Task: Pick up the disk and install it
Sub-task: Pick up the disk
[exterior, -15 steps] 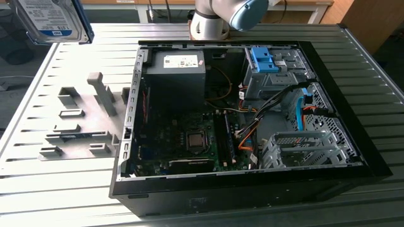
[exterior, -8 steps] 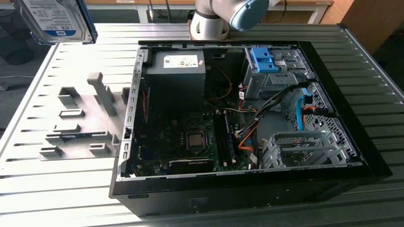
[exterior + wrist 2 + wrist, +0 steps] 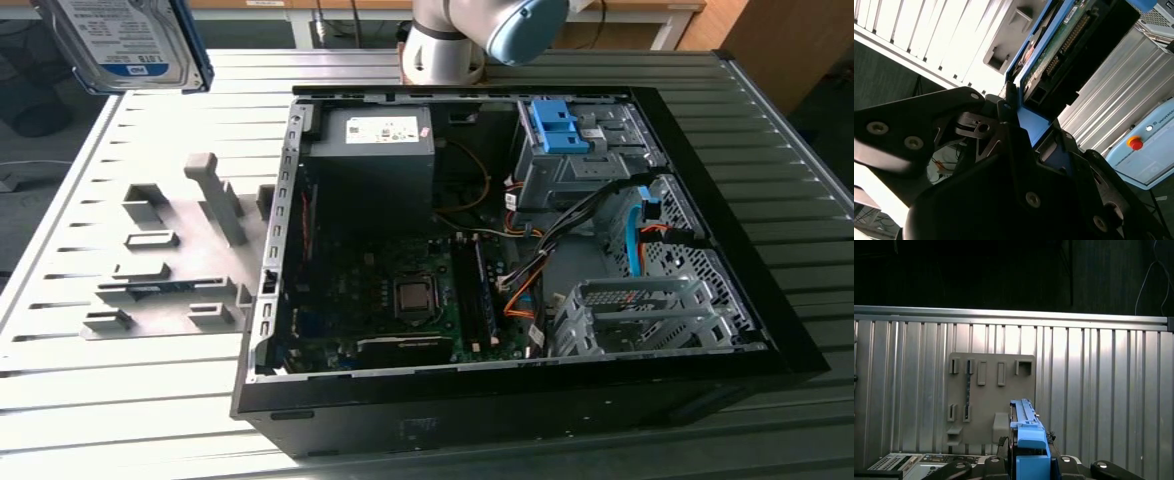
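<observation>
Slatted metal table (image 3: 107, 420); wood furniture (image 3: 787, 40) in bg; bright glare.

Silver, white-and-blue-labelled, blue-framed disk (image 3: 123, 42), black computer case (image 3: 534, 412), grey ribbed table (image 3: 107, 420), grey slotted plate (image 3: 180, 262)

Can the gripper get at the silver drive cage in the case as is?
Probably yes: the case is open on top, nothing lies over the drive cage, and cables only run beside it. The gripper has its jaws shut on the disk.

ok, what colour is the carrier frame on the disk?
Bright blue, on the disk; clearest in the first wrist view.
</observation>
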`<state>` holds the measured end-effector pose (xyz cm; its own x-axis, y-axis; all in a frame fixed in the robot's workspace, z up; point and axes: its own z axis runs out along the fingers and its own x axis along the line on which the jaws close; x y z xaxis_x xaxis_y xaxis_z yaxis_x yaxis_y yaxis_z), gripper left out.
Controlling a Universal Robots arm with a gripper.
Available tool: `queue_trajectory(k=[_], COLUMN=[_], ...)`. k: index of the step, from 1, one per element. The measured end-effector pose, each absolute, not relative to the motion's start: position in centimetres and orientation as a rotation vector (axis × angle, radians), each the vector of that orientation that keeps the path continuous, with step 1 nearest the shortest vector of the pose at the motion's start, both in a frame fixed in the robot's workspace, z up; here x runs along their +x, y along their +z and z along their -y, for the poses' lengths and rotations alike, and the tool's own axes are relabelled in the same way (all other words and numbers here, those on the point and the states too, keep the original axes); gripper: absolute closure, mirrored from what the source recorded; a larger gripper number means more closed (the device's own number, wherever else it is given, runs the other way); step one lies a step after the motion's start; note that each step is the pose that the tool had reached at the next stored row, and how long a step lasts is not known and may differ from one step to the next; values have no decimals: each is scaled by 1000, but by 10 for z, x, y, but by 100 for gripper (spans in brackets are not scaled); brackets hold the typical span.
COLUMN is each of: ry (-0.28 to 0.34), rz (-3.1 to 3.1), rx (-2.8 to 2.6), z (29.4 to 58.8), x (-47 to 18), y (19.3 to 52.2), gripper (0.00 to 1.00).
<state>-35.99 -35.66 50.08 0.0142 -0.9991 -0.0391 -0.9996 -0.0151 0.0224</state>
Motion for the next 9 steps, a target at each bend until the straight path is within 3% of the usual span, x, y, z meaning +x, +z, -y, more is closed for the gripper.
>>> queue_trajectory(k=[9], ry=[68], rz=[-2196], rx=[-2229], z=[357], x=[-359], y=[501], gripper=[63])
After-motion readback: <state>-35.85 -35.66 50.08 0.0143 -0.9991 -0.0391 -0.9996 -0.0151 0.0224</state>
